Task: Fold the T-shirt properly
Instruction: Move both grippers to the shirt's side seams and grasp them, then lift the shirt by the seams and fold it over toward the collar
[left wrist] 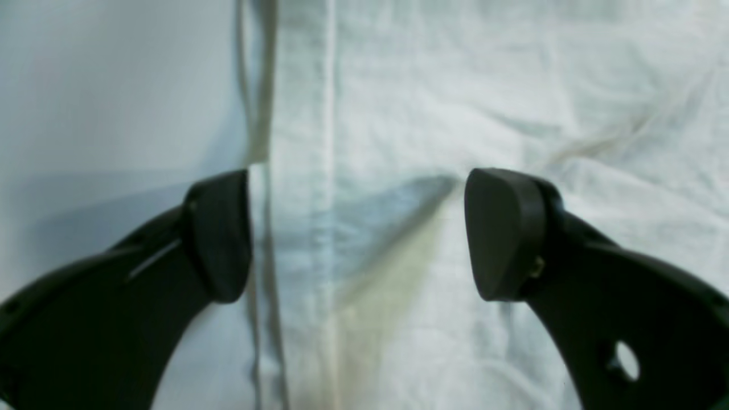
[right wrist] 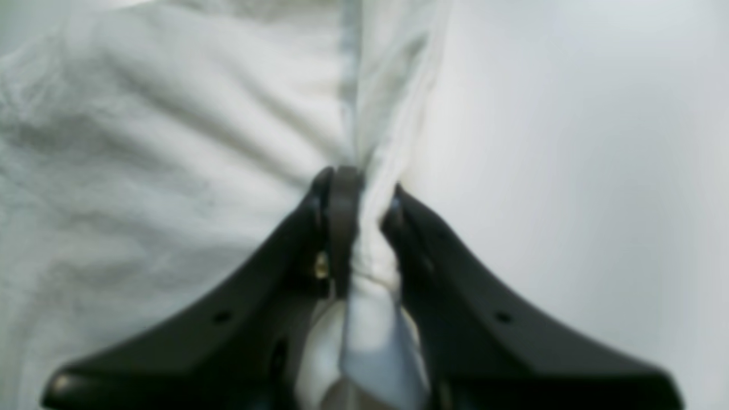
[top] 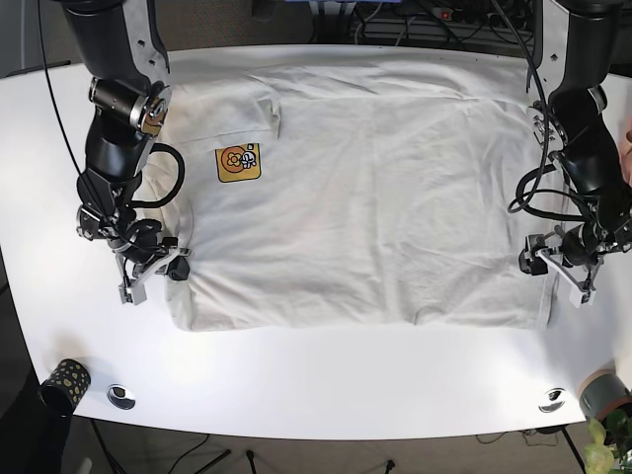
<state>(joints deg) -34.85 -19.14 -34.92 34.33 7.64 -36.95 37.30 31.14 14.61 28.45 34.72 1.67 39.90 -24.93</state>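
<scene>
A white T-shirt [top: 375, 197] lies spread flat on the white table [top: 316, 380], with an orange-yellow patch [top: 238, 163] on its left part. At the shirt's lower left corner my right gripper [top: 176, 265] is shut on a bunched fold of the shirt's edge [right wrist: 370, 250]. Over the shirt's lower right edge my left gripper [top: 543, 265] stands open. In the left wrist view its fingers [left wrist: 219, 236] straddle the hemmed edge [left wrist: 296, 171], and the left gripper [left wrist: 359, 236] holds nothing.
A dark dotted cup [top: 64, 380] stands at the front left corner, with a metal disc [top: 121, 396] beside it. Another disc [top: 551, 400] and a grey cup [top: 604, 395] are at the front right. Cables [top: 425, 25] run behind the table.
</scene>
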